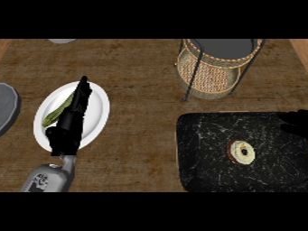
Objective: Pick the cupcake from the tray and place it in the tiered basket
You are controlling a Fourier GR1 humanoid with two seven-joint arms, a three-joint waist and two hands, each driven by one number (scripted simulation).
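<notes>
While the cupcake (241, 152) sits untouched mid-tray (203, 171), the right hand (306, 126) hangs over the tray's right edge, fingers too dark to read. Left hand (73, 115) well left of tray, fingers straight. Tiered basket (213, 74) just beyond tray. Risk: a sideways approach could tip or shove the cupcake.

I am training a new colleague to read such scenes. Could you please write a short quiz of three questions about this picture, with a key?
1. Which shows nearer the view's top: the tiered basket or the black tray?
2. True or false: the cupcake is already in the tiered basket.
3. The left hand, fingers straight, shows over: A) the black tray, B) the white plate, C) the tiered basket.

Key: 1. the tiered basket; 2. false, it lies on the black tray; 3. B.
</notes>
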